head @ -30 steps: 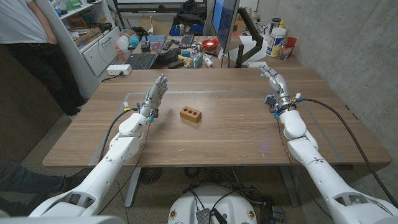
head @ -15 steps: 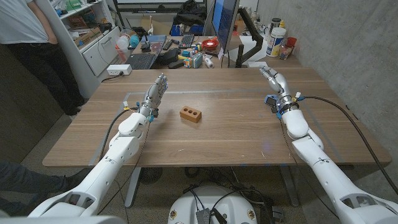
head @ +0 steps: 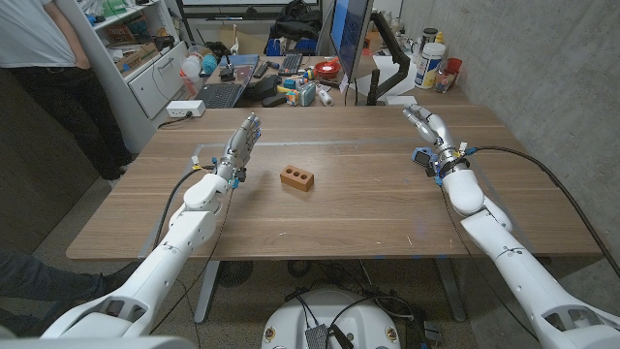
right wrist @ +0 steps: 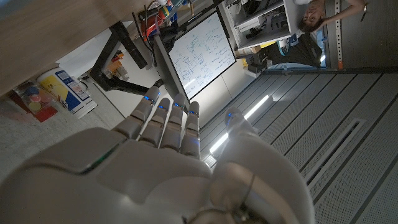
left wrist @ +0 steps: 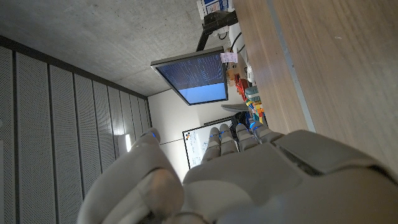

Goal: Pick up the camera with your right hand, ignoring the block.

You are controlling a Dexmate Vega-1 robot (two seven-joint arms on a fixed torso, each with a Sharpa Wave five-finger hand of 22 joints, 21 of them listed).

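1. A wooden table (head: pixel 320 208) spreads out below the robot's head camera, with one arm reaching in from each lower corner.
2. A small brown block (head: pixel 297 178) with holes along its top lies near the table's middle, slightly toward ten o'clock from the centre.
3. The left hand (head: pixel 240 147) stands at about nine o'clock of the block, near it but not touching, fingers straight and close together, pointing toward the far edge, holding nothing.
4. The right hand (head: pixel 424 126) stands at about two o'clock of the block, well apart from it, near the table's right far side, fingers extended and slightly parted, holding nothing.
5. A small blue camera lies on the table just left of the right hand's wrist; the block is the other loose item on the wood.
6. Beyond the far edge, at twelve o'clock, a cluttered desk holds a monitor (head: pixel 350 34), a laptop (head: pixel 225 92) and bottles (head: pixel 432 64).
7. A person (head: pixel 44 58) stands at ten o'clock beside a shelf (head: pixel 145 68).
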